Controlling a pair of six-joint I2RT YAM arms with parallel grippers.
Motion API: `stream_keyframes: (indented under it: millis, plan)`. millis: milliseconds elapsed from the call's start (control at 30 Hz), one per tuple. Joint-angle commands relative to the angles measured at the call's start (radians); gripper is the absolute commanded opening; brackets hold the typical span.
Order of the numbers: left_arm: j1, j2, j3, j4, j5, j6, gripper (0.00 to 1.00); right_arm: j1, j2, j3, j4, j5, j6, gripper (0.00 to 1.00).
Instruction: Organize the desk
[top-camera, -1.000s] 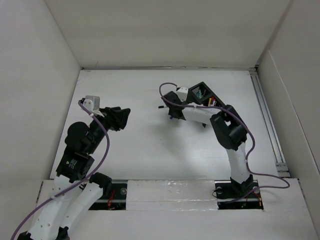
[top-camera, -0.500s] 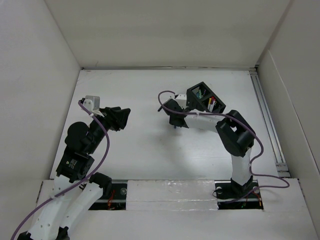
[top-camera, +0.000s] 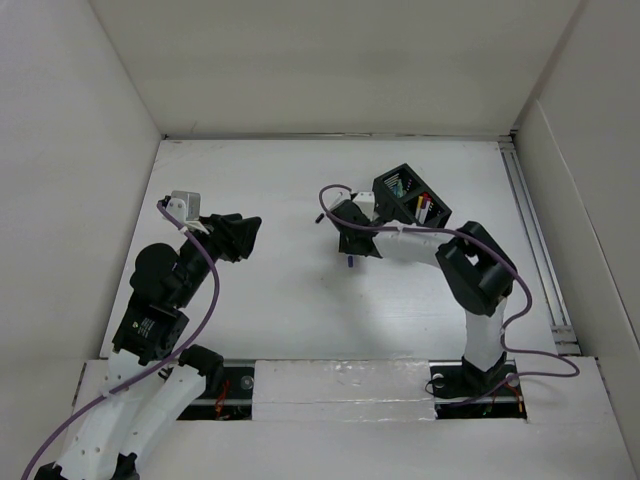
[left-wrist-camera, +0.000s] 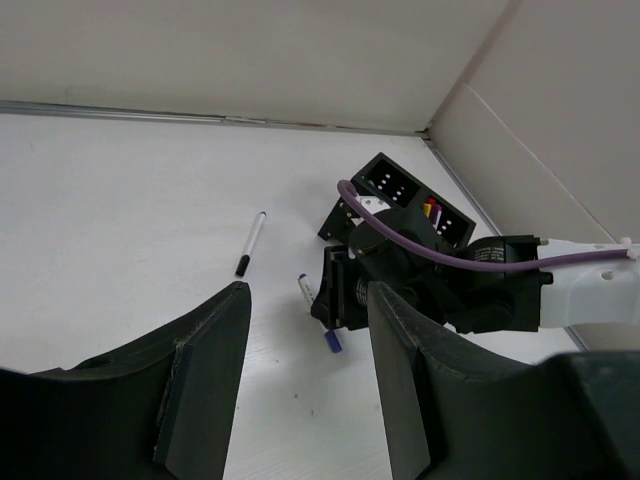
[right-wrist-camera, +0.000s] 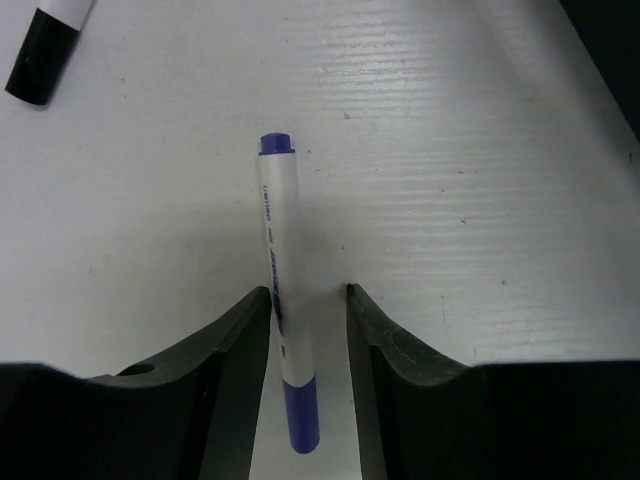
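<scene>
White desk (top-camera: 280, 300) boxed in by plain white walls (top-camera: 60, 150), two pens loose on it and a black organizer toward the back right

On the left, the left gripper (top-camera: 250, 238) hangs above bare tabletop, its fingers partly spread with nothing between them; near the middle a white pen with a black cap (left-wrist-camera: 251, 240) lies flat, and just to its right a blue marker (right-wrist-camera: 278, 250) lies on the surface with the right gripper (right-wrist-camera: 308, 295) straddling it, fingers apart and a sliver of desk showing on one side (not pinched); behind that stands the organizer (top-camera: 405, 170), turned at an angle, with red and yellow pens (top-camera: 424, 205) upright in one compartment, and a metal rail (top-camera: 530, 230) runs along the desk's right edge
</scene>
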Motion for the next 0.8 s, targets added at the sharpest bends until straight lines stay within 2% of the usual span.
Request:
stream_keyframes:
  millis: [0, 67, 167, 300, 367, 533, 567, 767]
  plan:
    - [0.004, -0.002, -0.004, 0.05, 0.008, 0.011, 0.46, 0.0, 0.023, 0.056, 0.021, -0.022, -0.027, 0.41]
    - [0.004, 0.0, -0.003, 0.047, 0.01, 0.011, 0.46, 0.0, 0.042, 0.062, 0.019, -0.031, -0.03, 0.41]
    - [0.004, 0.0, -0.003, 0.05, 0.009, 0.013, 0.46, -0.01, 0.057, 0.072, 0.013, -0.052, -0.035, 0.34]
    - [0.004, -0.003, -0.004, 0.05, 0.01, 0.013, 0.46, -0.01, 0.054, 0.064, 0.015, -0.068, -0.038, 0.08]
    - [0.004, -0.002, -0.003, 0.048, 0.011, 0.013, 0.46, -0.02, 0.039, 0.059, 0.013, -0.063, -0.039, 0.0]
    - [0.004, -0.002, -0.004, 0.05, 0.01, 0.013, 0.46, -0.02, -0.105, -0.025, 0.129, -0.045, -0.05, 0.0]
    - [0.004, -0.002, -0.004, 0.05, 0.011, 0.013, 0.46, -0.029, -0.206, -0.072, 0.172, -0.042, -0.056, 0.0]
    - [0.004, 0.0, -0.004, 0.05, 0.013, 0.011, 0.46, -0.114, -0.374, -0.119, 0.255, -0.02, -0.064, 0.0]
